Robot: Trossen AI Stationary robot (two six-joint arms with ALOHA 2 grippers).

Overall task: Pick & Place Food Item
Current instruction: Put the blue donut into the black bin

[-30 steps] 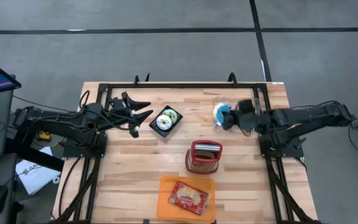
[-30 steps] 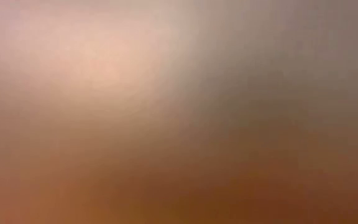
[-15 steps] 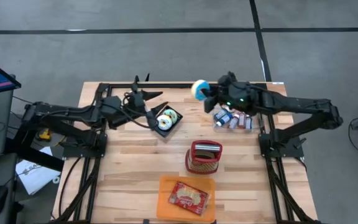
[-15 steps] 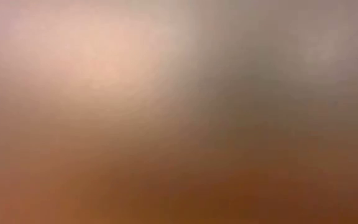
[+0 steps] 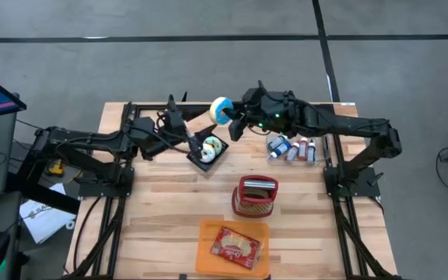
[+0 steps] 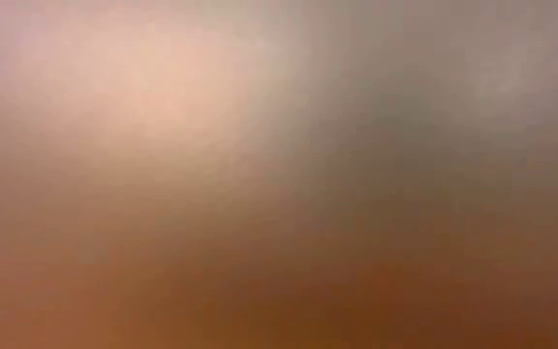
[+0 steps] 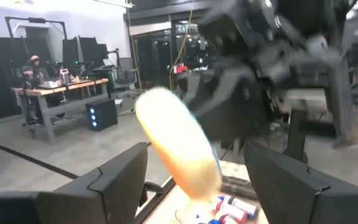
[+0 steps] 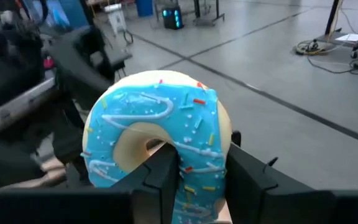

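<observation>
My right gripper (image 5: 232,118) is shut on a blue-frosted donut with sprinkles (image 5: 222,110), held high over the table's far middle. My left gripper (image 5: 197,131) stands open just left of the donut, its fingers level and pointing at it. In the left wrist view the donut (image 7: 178,144) shows edge-on beyond my left gripper's (image 7: 194,163) spread fingers, touching neither. Below my left gripper, a black tray (image 5: 198,161) holding frosted donuts (image 5: 209,148) rests on the table. The low view is a blur and shows nothing. My right gripper pinches the donut's ring at its lower part (image 8: 194,177) between its two fingers. One finger (image 8: 161,171) lies in the hole, the other (image 8: 248,174) on the outer rim. The fingers come nearly level from the table's right. The donut stands upright, lifted clear.
A clear holder with small bottles (image 5: 290,148) stands at the far right. A red basket (image 5: 255,196) sits in the middle, and an orange tray with a red packet (image 5: 234,247) lies near the front edge. A black frame rail (image 5: 232,106) runs along the far edge.
My right gripper has carried the donut from above the bottle holder up and toward the table's left, rolling as it went, until the donut stands near my left gripper. My left gripper has risen and reached toward the table's right, and its fingers now stand wider apart.
</observation>
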